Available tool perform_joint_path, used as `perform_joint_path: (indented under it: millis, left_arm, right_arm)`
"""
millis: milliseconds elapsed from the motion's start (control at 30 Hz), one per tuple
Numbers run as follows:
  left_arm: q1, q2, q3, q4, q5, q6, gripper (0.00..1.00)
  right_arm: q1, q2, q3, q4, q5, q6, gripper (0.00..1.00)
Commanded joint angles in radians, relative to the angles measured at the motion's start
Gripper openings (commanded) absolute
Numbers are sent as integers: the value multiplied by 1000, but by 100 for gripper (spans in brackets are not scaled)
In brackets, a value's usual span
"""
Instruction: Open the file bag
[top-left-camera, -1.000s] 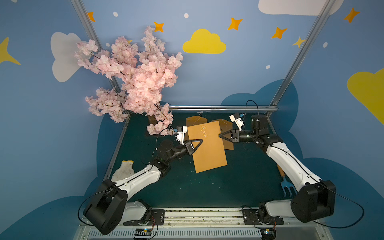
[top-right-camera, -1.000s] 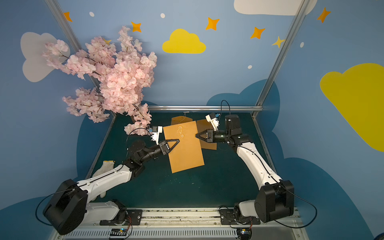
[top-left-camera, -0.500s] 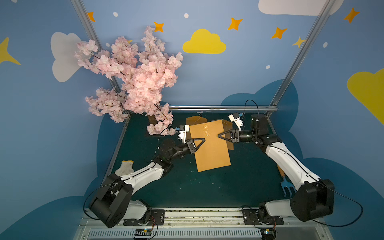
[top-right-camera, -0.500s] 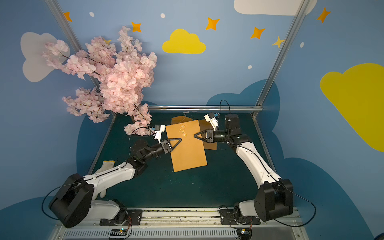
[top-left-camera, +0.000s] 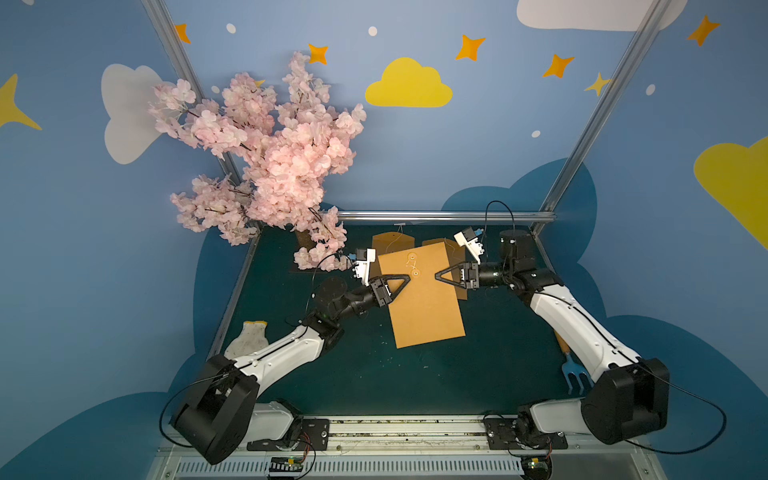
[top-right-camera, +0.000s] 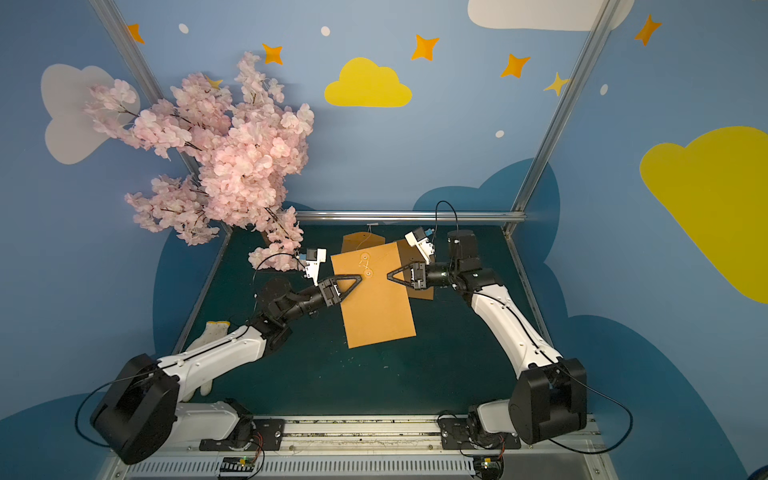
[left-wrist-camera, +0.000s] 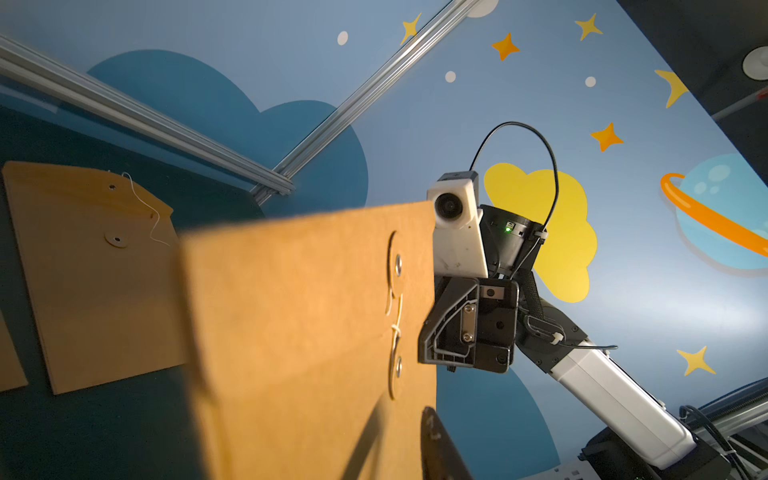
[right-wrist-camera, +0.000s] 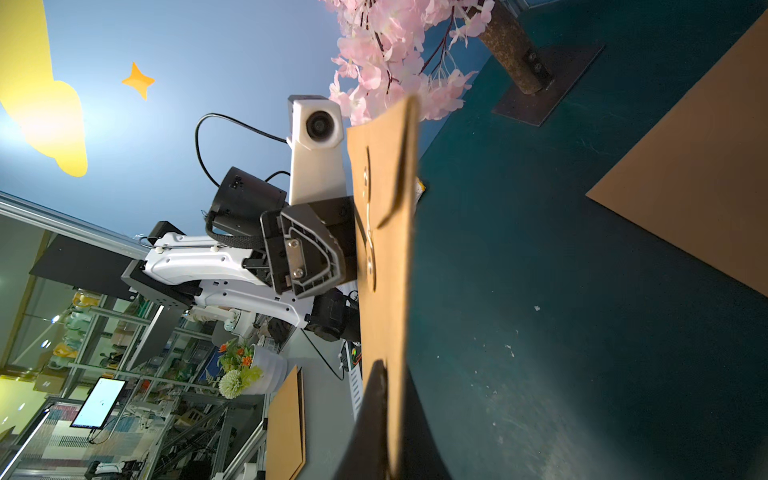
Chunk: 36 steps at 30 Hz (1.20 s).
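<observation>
Jaws of the right gripper (top-left-camera: 437, 275) had just clamped the raised file bag (top-left-camera: 428, 311), which hung between both pairs, while the left gripper (top-left-camera: 407, 277) eased its own, width unclear: a handover, string (left-wrist-camera: 397, 320) still wound.

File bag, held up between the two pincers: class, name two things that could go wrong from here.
The file bag is pinched only at its edge by the right pincer; it may swing or slip. Its string ties both buttons, so a hard pull could tear the paper.
</observation>
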Motion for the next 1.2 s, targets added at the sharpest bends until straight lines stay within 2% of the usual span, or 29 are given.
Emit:
perform_joint_path:
  millis: [0, 167, 533, 633, 667, 800, 900, 1033, 1100, 1167]
  left_arm:
    - [28, -58, 38, -26, -10, 17, 38]
    - [64, -93, 35, -33, -6, 0, 35]
    - [80, -83, 37, -11, 4, -16, 4]
    - [80, -75, 35, 0, 7, -19, 2]
    - [80, -75, 30, 2, 3, -16, 2]
    - [80, -97, 19, -46, -32, 23, 3]
    - [81, -108, 20, -67, -38, 38, 2]
    - [80, -94, 20, -50, -30, 30, 2]
    - [78, -79, 16, -26, -26, 17, 2]
    - [77, -60, 14, 3, -16, -1, 3]
  right_arm:
    - [-5, -34, -11, -60, -10, -54, 0]
    - [-15, -45, -21, -61, -8, -58, 0]
    - [-17, -45, -21, -122, -3, -104, 1]
    - [-16, -53, -11, -146, 31, -116, 12]
    - [-17, -60, 0, -169, 60, -126, 21]
    - [-16, -102, 53, -292, 207, -187, 40]
    - [-15, -159, 64, -331, 317, -220, 44]
    - [-5, -224, 77, -325, 395, -208, 47]
    - [5, -233, 94, -319, 368, -192, 48]
    - [13, -216, 99, -270, 277, -140, 49]
